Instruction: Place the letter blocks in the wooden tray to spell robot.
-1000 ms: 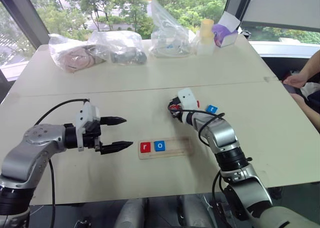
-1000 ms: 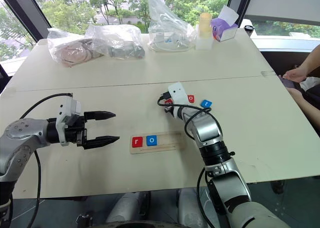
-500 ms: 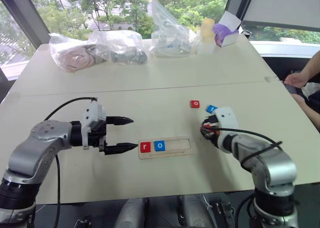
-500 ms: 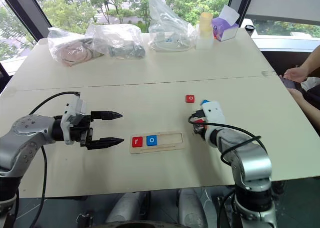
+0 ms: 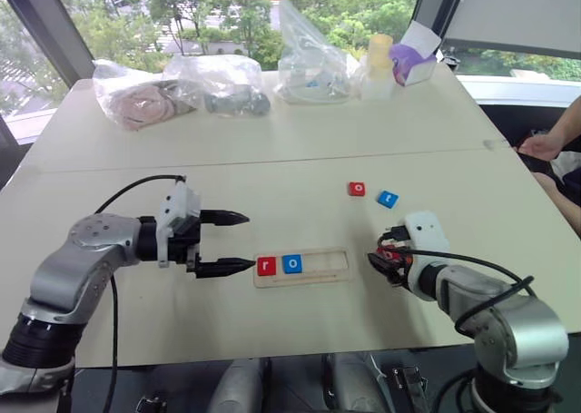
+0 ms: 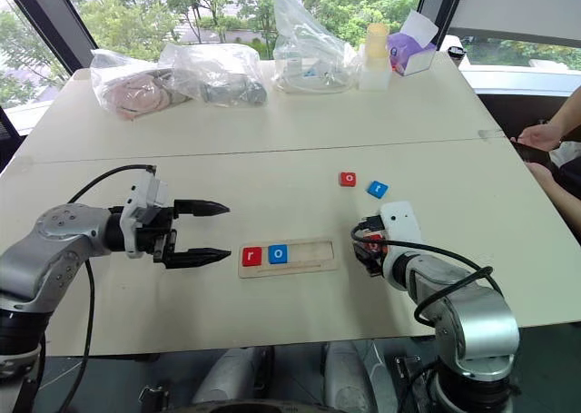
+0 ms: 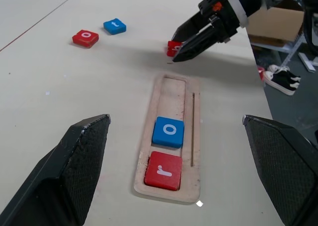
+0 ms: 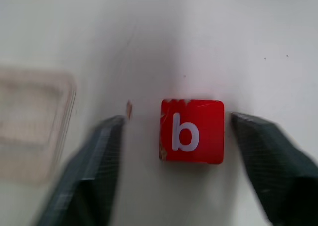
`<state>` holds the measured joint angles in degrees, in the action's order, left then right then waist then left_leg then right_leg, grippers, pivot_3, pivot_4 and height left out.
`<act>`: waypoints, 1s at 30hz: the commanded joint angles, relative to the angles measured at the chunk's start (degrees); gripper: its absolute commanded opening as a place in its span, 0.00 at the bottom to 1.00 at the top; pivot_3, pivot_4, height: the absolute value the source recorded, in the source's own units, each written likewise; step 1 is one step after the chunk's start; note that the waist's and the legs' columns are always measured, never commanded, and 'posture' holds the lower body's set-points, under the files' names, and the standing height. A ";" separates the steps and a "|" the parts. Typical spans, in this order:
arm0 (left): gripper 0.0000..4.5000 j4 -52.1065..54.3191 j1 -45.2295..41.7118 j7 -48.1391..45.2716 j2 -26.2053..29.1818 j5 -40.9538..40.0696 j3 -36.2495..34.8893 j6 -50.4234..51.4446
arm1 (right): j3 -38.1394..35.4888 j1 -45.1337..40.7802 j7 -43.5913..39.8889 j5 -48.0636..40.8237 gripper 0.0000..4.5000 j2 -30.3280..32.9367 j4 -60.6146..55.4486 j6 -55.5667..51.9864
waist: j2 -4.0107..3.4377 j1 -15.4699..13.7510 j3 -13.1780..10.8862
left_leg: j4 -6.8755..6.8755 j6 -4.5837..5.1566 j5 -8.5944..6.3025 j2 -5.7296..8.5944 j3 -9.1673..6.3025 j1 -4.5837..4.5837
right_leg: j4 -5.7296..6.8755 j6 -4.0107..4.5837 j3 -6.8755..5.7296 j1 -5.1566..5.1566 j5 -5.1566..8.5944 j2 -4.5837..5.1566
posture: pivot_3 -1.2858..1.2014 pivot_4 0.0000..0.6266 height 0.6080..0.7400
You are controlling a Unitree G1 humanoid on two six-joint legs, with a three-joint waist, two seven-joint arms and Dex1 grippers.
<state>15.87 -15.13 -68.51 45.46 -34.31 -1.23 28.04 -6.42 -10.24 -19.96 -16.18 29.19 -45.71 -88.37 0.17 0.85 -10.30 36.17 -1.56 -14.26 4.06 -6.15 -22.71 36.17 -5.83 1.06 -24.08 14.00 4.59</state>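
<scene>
While my right jaws (image 8: pixel 171 151) stand spread wide just off the right end of the wooden tray (image 5: pixel 302 266), the red b block (image 8: pixel 191 131) lies flat on the bench (image 5: pixel 272 168) between their tips, touched by neither finger as far as I can tell. My left jaws (image 5: pixel 234 242) are open too and hold nothing, hanging level just off the tray's left end with the tips pointing toward it. Inside the tray, the red r block (image 7: pixel 164 170) sits at the left end and the blue o block (image 7: pixel 169 131) lies right beside it; the rest of the groove toward my right jaws is bare wood. Farther out on the bench, well apart from the tray, a red o block (image 5: pixel 356 189) and a blue t block (image 5: pixel 388 199) lie close together, not touching. The bench top is pale and smooth, with a seam running across it beyond those two blocks. Along its far edge sit three clear plastic bags (image 5: pixel 218 84) of odds and ends, a pale bottle (image 5: pixel 378 63) and a purple tissue box (image 5: pixel 410 61). Behind them tall windows (image 5: pixel 182 14) look onto green trees. At the right edge of the bench a person's arm (image 5: pixel 554 136) reaches in. Between my two arms, the near strip of bench in front of the tray lies open.
</scene>
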 commanded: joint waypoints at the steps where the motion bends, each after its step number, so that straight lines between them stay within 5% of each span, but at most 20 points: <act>1: 1.00 0.74 -0.88 0.13 -0.20 0.16 -0.42 -0.98 | 0.11 -2.16 -10.27 -3.64 0.99 9.86 1.94 10.85 | 0.05 0.01 -0.01 | -0.01 0.00 0.00 0.00 0.00 0.01 | -0.01 -0.02 -0.02 0.04 0.01 0.01 | 0.52 0.24 1.00; 6: 1.00 1.72 -0.36 0.10 -0.26 -0.32 -0.85 -0.88 | 3.65 -1.05 -30.52 -0.70 0.99 25.64 16.67 43.34 | 0.13 0.02 -0.07 | 0.01 0.05 -0.02 -0.03 0.07 0.13 | -0.05 -0.14 -0.06 0.22 0.08 0.00 | 0.52 0.24 1.00; 13: 1.00 2.83 0.73 0.14 -0.27 0.02 -0.86 -1.57 | 9.99 -4.39 -47.48 2.34 0.99 28.78 37.72 68.44 | 0.27 0.04 -0.20 | 0.04 0.11 -0.07 -0.02 0.06 0.31 | -0.12 -0.20 -0.07 0.47 0.12 0.06 | 0.52 0.24 1.00; 26: 1.00 3.83 2.20 1.39 -0.36 0.44 -1.11 -2.44 | 15.46 -9.24 -53.15 7.12 0.99 23.89 53.04 80.47 | 0.28 -0.11 -0.23 | 0.07 0.09 -0.07 -0.01 0.01 0.33 | -0.11 -0.17 -0.02 0.47 0.11 0.08 | 0.52 0.24 1.00; 30: 1.00 3.67 2.17 1.41 -0.26 0.49 -1.09 -2.59 | 15.58 -9.55 -53.52 7.90 0.70 23.21 54.19 81.43 | 0.28 -0.03 -0.23 | 0.07 0.09 -0.07 -0.02 0.01 0.34 | -0.10 -0.16 -0.02 0.48 0.11 0.07 | 0.52 0.24 1.00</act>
<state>18.21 -13.02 -67.24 45.00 -33.71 -1.14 26.56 8.85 -19.36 -73.68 -9.33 52.73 7.93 -7.33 0.45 0.82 -10.52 36.25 -1.46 -14.32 4.04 -6.13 -22.37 36.07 -5.99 1.05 -23.60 14.10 4.66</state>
